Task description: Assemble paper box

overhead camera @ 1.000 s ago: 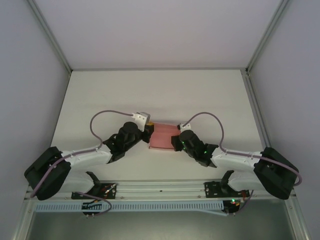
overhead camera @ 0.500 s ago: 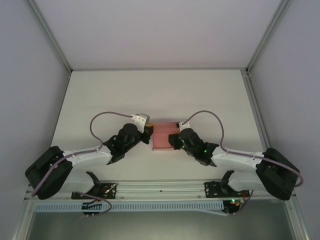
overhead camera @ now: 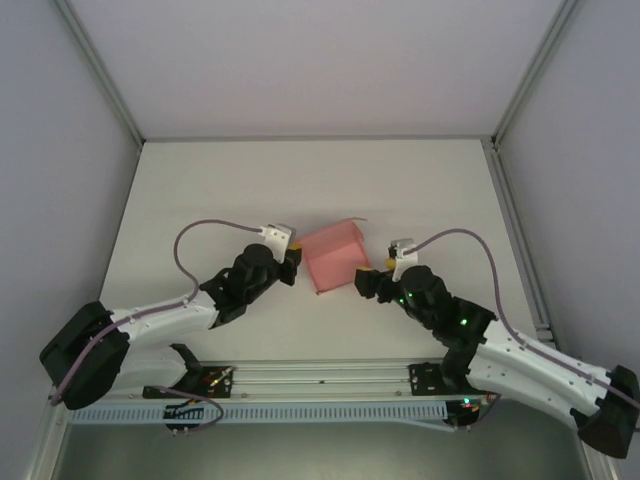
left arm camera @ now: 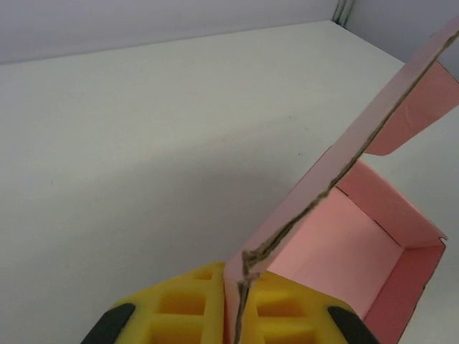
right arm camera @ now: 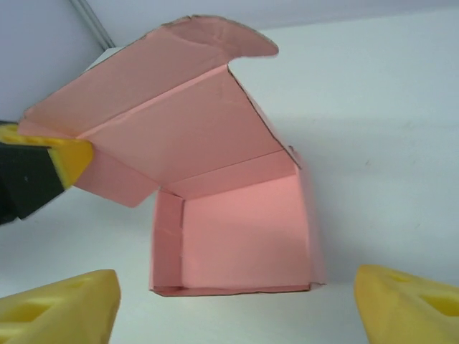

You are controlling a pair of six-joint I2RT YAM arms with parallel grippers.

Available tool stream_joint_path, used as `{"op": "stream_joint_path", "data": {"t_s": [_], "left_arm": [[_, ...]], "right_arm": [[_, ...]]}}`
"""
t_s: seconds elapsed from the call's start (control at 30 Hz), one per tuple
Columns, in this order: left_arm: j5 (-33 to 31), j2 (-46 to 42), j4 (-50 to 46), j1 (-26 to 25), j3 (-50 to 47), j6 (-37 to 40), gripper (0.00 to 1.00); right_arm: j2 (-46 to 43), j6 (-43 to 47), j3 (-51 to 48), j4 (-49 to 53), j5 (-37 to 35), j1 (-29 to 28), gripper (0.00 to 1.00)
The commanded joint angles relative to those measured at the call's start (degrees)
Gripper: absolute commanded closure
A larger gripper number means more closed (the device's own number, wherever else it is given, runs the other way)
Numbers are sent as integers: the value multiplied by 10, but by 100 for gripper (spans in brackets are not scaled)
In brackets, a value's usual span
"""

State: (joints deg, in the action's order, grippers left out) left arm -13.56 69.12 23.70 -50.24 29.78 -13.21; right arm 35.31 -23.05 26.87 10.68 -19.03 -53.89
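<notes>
The pink paper box (overhead camera: pixel 335 258) sits mid-table as a shallow open tray with its lid flap raised. My left gripper (overhead camera: pixel 295 261) is at the box's left side. In the left wrist view its yellow pads (left arm camera: pixel 193 301) are pressed together on the edge of the lid flap (left arm camera: pixel 337 172), with the tray's inside (left arm camera: pixel 344 244) to the right. My right gripper (overhead camera: pixel 369 279) stands just off the box's near right corner. In the right wrist view its jaws (right arm camera: pixel 237 319) are spread wide and empty, with the open tray (right arm camera: pixel 244 236) ahead of them and not touching.
White table (overhead camera: pixel 220 190) stretches behind and to both sides of the box. Grey enclosure walls and metal posts (overhead camera: pixel 515 95) bound it. The arms' mounting rail (overhead camera: pixel 320 380) runs along the near edge.
My right gripper opened, let go of the box and drew back toward the near right. The left gripper kept its grip, and the box turned with its lid lifted.
</notes>
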Motion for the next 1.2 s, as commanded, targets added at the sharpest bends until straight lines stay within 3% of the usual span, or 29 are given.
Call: {"op": "stream_joint_path", "data": {"t_s": [0.0,0.07,0.2,0.37,0.5,0.63,0.77,0.87,1.03,1.1,1.17], "left_arm": [[-16,-11,-5,-1,28,77,92],[-11,-9,-9,-1,36,114,94],[3,-9,-24,3,48,161,99],[24,-12,-29,19,45,170,99],[38,-4,-40,32,54,164,99],[52,2,-43,40,59,164,99],[68,2,-44,48,60,173,100],[72,8,-49,55,67,178,100],[75,24,-56,64,82,187,100],[68,35,-57,73,93,172,100],[53,51,-67,83,116,133,100]], "right_arm": [[19,117,58,18,-29,5,7],[53,180,101,39,-8,17,1],[138,246,181,100,38,83,0],[226,265,241,120,223,217,1],[278,315,255,115,301,227,5],[328,327,264,101,299,228,10],[373,325,289,86,256,231,24],[405,327,308,71,267,231,34],[452,317,348,84,295,231,82],[463,308,359,96,312,230,94],[473,283,356,85,326,229,99]]}}
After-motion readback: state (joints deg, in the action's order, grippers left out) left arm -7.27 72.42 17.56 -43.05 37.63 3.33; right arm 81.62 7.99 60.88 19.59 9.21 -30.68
